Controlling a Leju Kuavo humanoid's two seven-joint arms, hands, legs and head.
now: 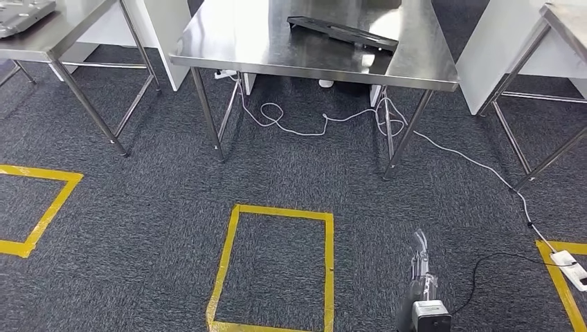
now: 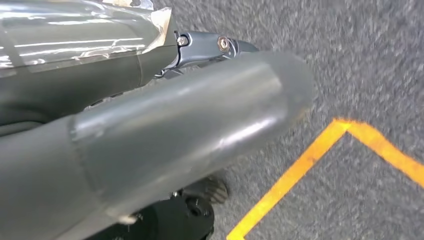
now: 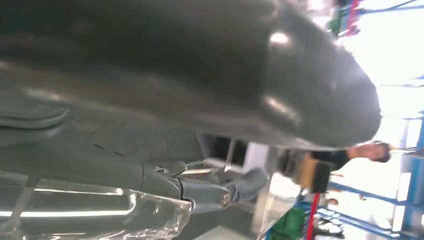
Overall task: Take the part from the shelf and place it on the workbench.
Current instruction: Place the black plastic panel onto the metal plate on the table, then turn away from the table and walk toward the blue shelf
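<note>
One long, flat black plastic part (image 1: 342, 32) is seen lying on the stainless-steel desk (image 1: 277, 48), toward its far right portion, touched by neither hand. White cables (image 1: 325, 121) are trailed across the dark grey carpet (image 1: 138, 207) beneath the desk, and yellow tape rectangles (image 1: 277, 266) are marked on the floor nearer the robot. The right hand (image 1: 421, 266) is seen low at the arm's end, above the carpet; nothing is seen held in it, though the spread of its fingers cannot be told. The left hand (image 2: 150, 150) is shown close above the carpet beside a yellow tape corner (image 2: 345, 125), its state likewise undeterminable.
</note>
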